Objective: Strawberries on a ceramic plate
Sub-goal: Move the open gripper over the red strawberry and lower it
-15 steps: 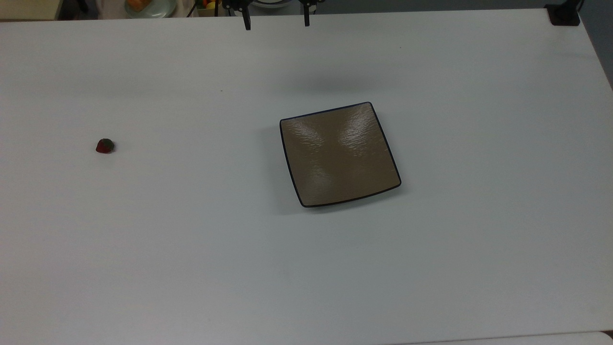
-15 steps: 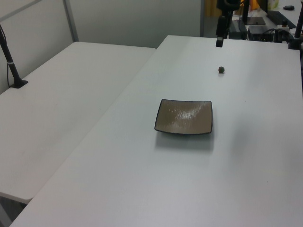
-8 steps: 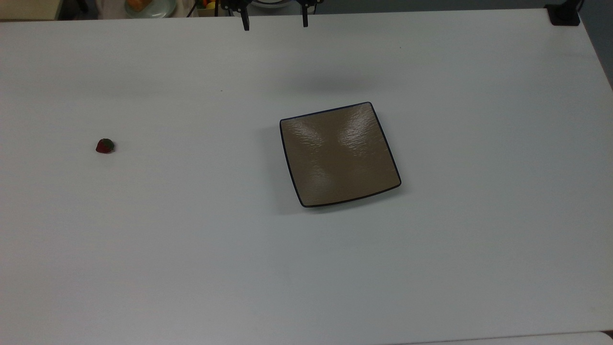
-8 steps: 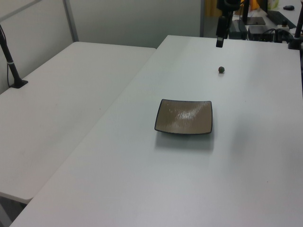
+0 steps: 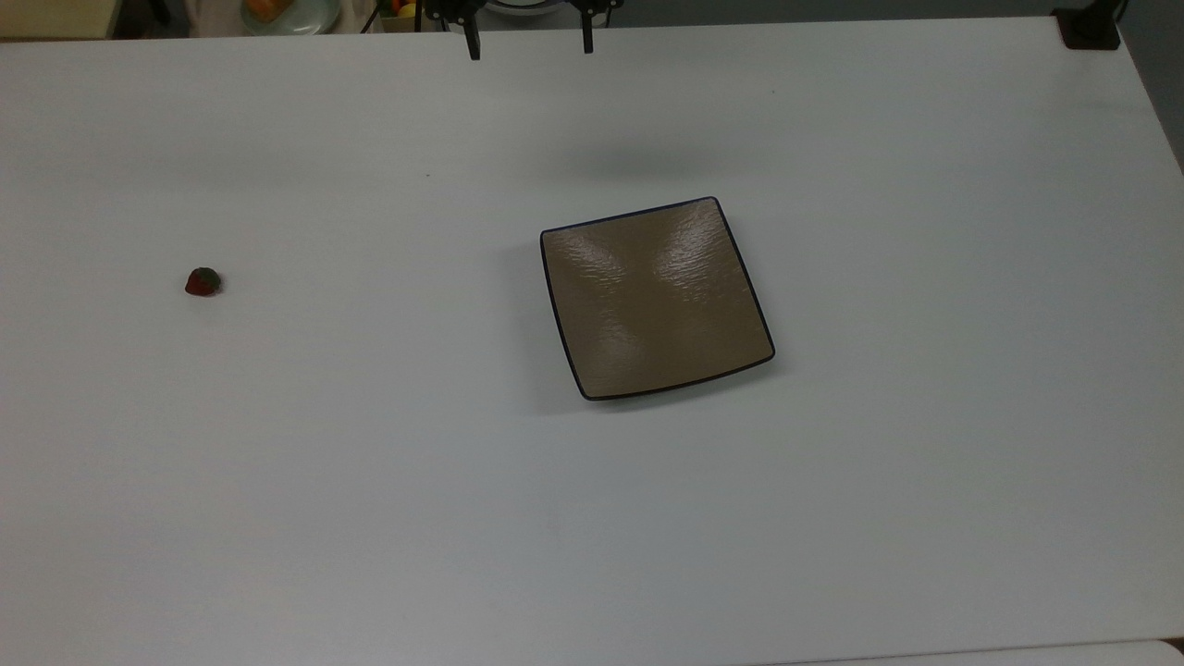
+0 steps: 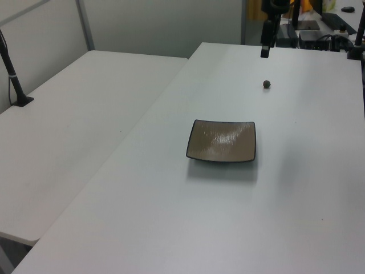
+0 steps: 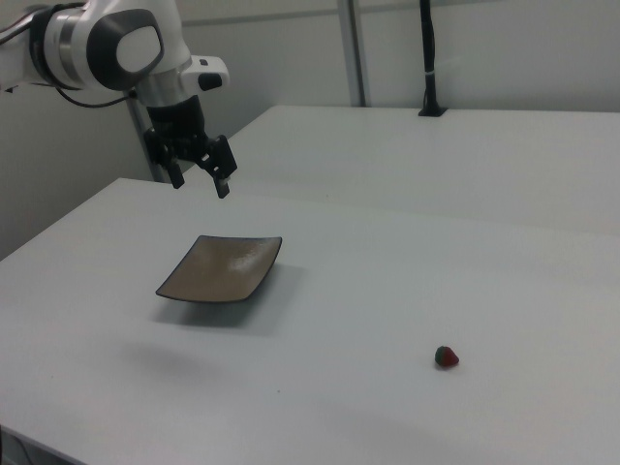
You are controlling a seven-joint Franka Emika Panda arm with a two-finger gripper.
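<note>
1. Gripper [image 7: 201,178] hangs in the air above the table [image 5: 370,481], fingers spread wide apart, nothing between them.
2. Top view: the two finger tips poke in at the far edge, roughly mid-width, gripper [image 5: 529,42] well apart from both plate and strawberry.
3. Plate [image 5: 655,298] sits flat near the table centre, square, tan-brown, dark rim, nothing on it.
4. Strawberry [image 5: 203,281] lies on bare table, far off at the top view's left, well apart from the plate.
5. Right view: strawberry [image 7: 447,356] is near the front at the right view's right; plate [image 7: 222,268] at the right view's left, gripper above and behind it.
6. Left view: strawberry [image 6: 266,84] lies beyond the plate [image 6: 222,141], gripper [image 6: 265,43] hanging near it, higher and farther back.
7. Arm [image 7: 107,44] is white, entering from the right view's upper left.
</note>
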